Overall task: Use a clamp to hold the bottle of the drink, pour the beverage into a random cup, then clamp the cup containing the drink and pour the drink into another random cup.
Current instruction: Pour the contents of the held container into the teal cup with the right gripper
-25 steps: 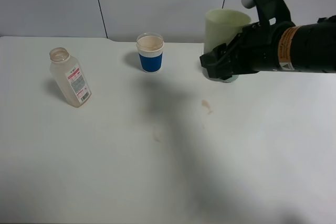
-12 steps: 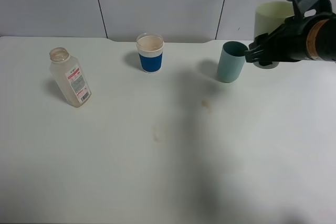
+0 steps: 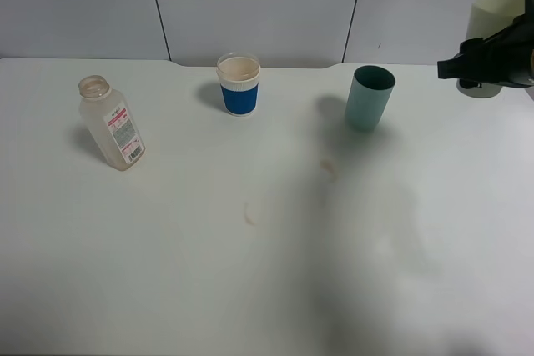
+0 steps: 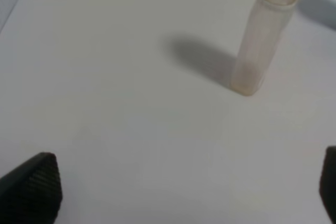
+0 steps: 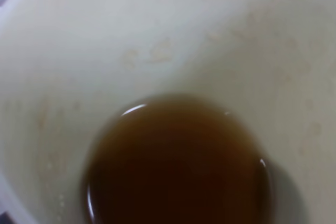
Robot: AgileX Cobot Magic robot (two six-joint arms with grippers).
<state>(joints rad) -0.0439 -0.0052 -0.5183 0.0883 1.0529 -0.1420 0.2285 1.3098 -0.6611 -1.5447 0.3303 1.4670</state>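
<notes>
Swung clear to the right within the last second, the right gripper (image 3: pixel 461 68) had carried the pale yellow-green cup (image 3: pixel 498 12) off to the far right edge of the high view, uncovering the teal cup (image 3: pixel 370 98) it had earlier hidden. Its jaws were clamped on the pale cup, which was held upright above the white table (image 3: pixel 167 273), well to the right of the teal cup. Seen from the right wrist, the pale cup's inner wall (image 5: pixel 157 35) was beaded with droplets, and the brown beverage (image 5: pixel 178 166) pooled at the bottom. The teal cup stood upright near the back of the table, right of centre. A blue-banded white cup (image 3: pixel 239 85) stood further left at the back. The bottle (image 3: pixel 111 122) stood uncapped at the left, well apart from both cups, and looked nearly empty. Two faint brown stains marked the table — one (image 3: pixel 329 168) in front of the teal cup, one (image 3: pixel 249 216) nearer the middle. The left gripper (image 4: pixel 181 190) hung with its jaws spread wide and nothing between them, the bottle (image 4: pixel 262 40) standing well ahead of it.
</notes>
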